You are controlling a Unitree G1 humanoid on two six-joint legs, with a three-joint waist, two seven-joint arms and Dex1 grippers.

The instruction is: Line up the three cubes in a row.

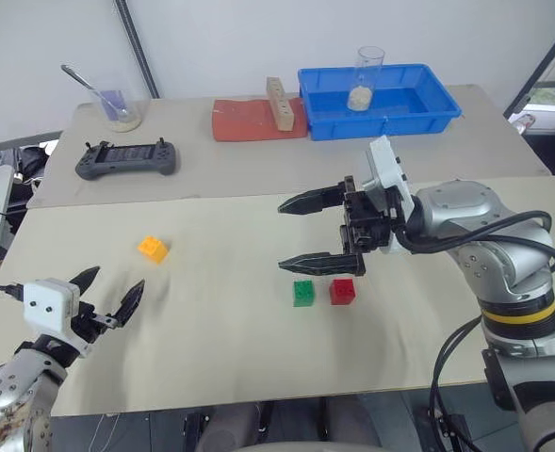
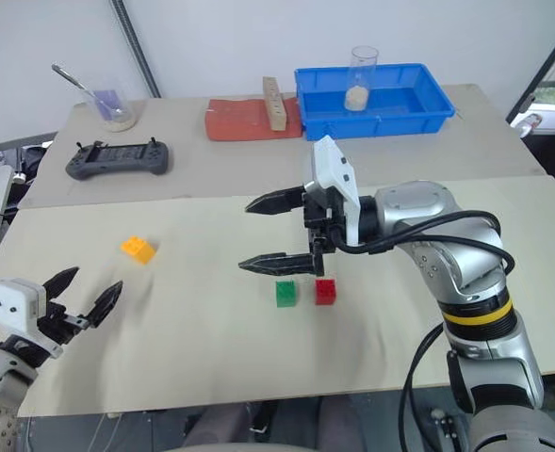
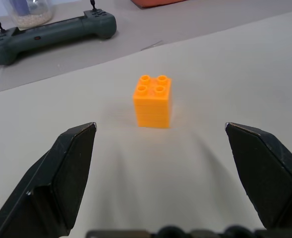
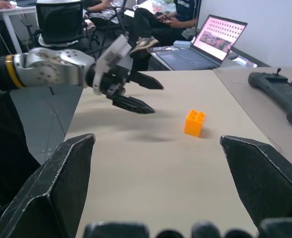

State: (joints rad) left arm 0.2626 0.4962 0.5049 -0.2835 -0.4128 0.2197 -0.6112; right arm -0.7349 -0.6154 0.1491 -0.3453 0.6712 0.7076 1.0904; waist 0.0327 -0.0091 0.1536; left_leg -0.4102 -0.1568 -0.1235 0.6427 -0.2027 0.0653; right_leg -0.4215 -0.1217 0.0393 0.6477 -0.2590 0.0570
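Note:
The yellow-orange cube (image 1: 152, 248) sits alone on the left part of the tan table. The green cube (image 1: 303, 293) and the red cube (image 1: 342, 291) stand side by side near the middle, a small gap between them. My left gripper (image 1: 117, 280) is open and empty near the front left edge, pointing at the yellow-orange cube (image 3: 153, 101) from a short way off. My right gripper (image 1: 282, 235) hovers open and empty just above and behind the green and red cubes, pointing left. The right wrist view shows the yellow-orange cube (image 4: 194, 123) and the left gripper (image 4: 156, 99) beyond it.
At the back stand a blue tray (image 1: 447, 105) holding a glass with grains (image 1: 367, 80), a red mat (image 1: 244, 122) with a long wooden block (image 1: 279, 102), a black game controller (image 1: 126, 158) and a jar with a spoon (image 1: 117, 105). A laptop (image 4: 220, 37) and seated people lie off to the left.

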